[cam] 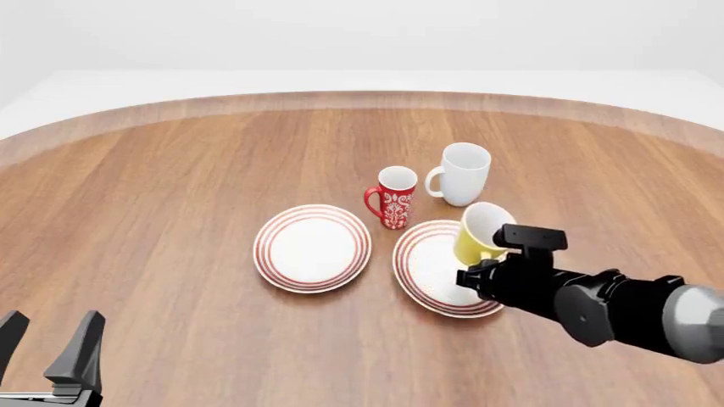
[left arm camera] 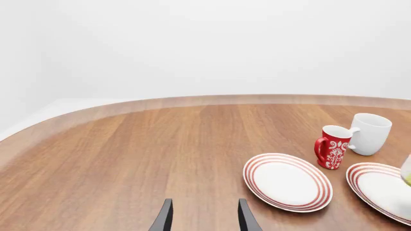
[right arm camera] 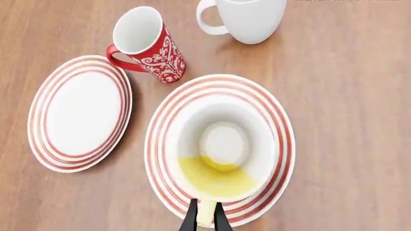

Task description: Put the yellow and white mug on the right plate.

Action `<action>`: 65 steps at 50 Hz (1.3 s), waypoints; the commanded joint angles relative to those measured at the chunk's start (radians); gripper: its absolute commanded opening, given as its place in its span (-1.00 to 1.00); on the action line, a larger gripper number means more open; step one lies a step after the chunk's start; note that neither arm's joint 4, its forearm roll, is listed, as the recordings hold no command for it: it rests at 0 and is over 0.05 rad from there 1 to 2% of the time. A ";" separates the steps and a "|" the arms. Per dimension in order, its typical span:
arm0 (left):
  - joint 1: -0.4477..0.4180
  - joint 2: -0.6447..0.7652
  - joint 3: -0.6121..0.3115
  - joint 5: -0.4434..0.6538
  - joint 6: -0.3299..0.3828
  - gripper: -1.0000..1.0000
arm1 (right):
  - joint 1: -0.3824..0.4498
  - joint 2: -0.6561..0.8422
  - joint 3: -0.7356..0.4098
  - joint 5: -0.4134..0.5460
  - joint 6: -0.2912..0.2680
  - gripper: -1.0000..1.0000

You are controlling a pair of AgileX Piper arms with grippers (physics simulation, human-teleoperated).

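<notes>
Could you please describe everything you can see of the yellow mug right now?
The yellow mug is yellow outside, white inside and empty, with a glossy ceramic look. The right gripper is shut on its yellow handle and holds it over the right plate, mouth facing the wrist camera. Whether its base touches the plate cannot be told.

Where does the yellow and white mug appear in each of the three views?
Front view: yellow and white mug right of centre, above the right plate, at the right gripper.
Right wrist view: centre, seen from above over that plate, handle between the fingers.
Left wrist view: only a sliver at the right edge.
Shared landmark: red mug.
</notes>
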 commanded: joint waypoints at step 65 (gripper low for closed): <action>0.000 0.000 0.000 0.000 0.000 1.00 | 0.060 -0.559 -0.428 0.585 -0.105 1.00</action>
